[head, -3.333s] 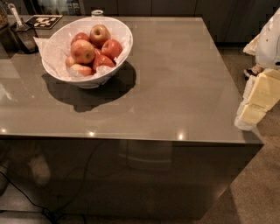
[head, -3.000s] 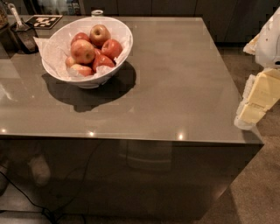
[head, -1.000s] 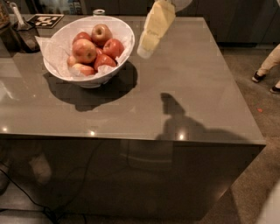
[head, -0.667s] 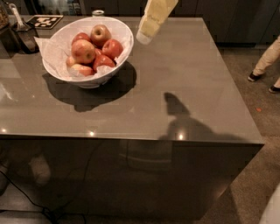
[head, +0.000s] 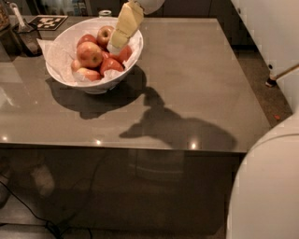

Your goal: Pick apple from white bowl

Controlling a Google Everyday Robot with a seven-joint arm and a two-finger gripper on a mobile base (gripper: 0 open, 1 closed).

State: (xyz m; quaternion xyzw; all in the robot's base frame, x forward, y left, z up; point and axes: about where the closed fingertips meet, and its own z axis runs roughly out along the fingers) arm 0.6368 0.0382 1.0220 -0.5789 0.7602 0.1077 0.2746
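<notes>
Several red apples (head: 89, 53) fill your glossy white paper-lined bowl (head: 100, 85), which opens upward with a tilted rim. Your cream gripper (head: 115, 46) dips over its right side, partly hiding apples. Its grip is open.

Glossy white bowl (head: 101, 86), crumpled paper lining (head: 58, 57), polished reflective table (head: 201, 79), matt cream gripper (head: 115, 47) over the bowl

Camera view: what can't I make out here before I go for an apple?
All in the camera view:
- The gripper, over the right side of the white bowl, covers its own contact spot, so touch with an apple cannot be told.
- The red apple beneath it is partly covered by the gripper.
- The lower apples are buried under the top apples and paper, so the count is unclear.
- The arm is cut off by the top edge.
</notes>
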